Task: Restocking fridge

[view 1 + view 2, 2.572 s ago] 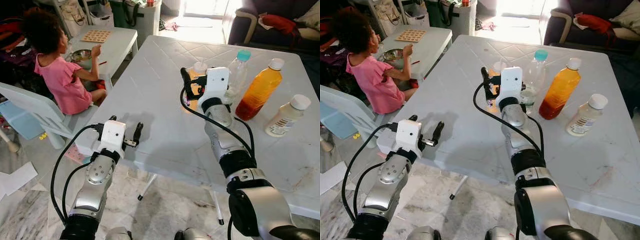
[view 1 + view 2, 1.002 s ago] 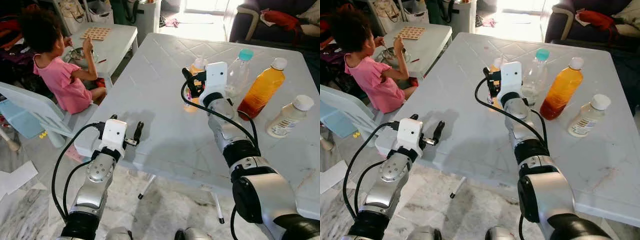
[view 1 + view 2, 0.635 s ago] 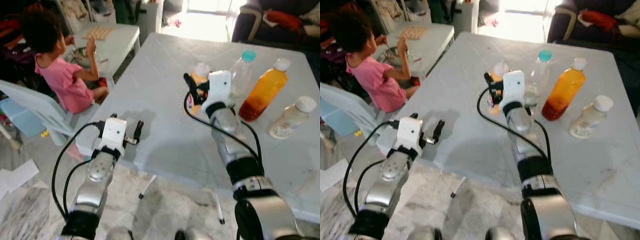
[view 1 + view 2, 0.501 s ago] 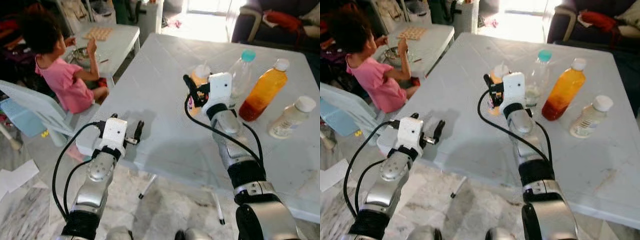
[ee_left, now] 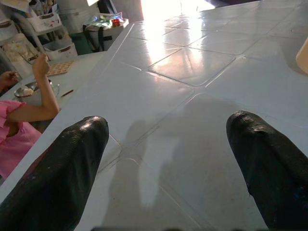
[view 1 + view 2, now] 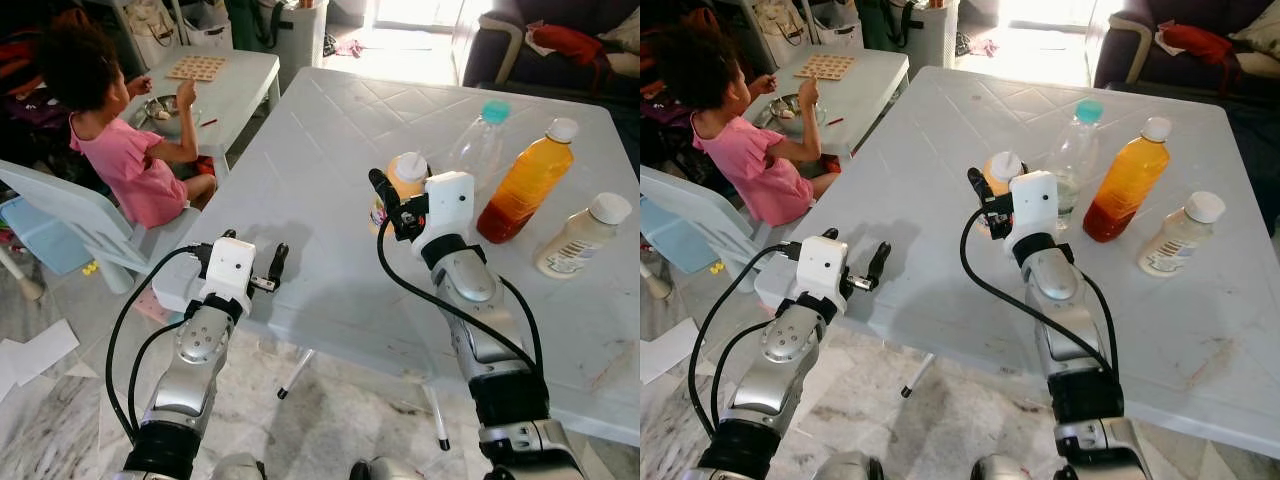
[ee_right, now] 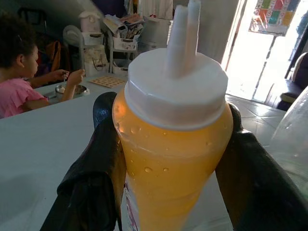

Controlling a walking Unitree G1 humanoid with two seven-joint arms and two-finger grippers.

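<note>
Right wrist view puts the small orange juice bottle squarely between my two black fingers, both pressed to its sides below the white cap, so my right pincer is grasping it by the body, where the grip is widest and steadiest. From my head, the bottle sits near the middle of the white worktop; I cannot tell whether its base rests there or is just clear. At its 2 o'clock stands a clear water bottle, then a tall amber bottle and a pale bottle out at 3 o'clock, waiting their turn for the fridge. My left pincer rests released at the worktop's near edge, at 8 o'clock from the juice, free to help. A person sits at a side table, at 10 o'clock.
</note>
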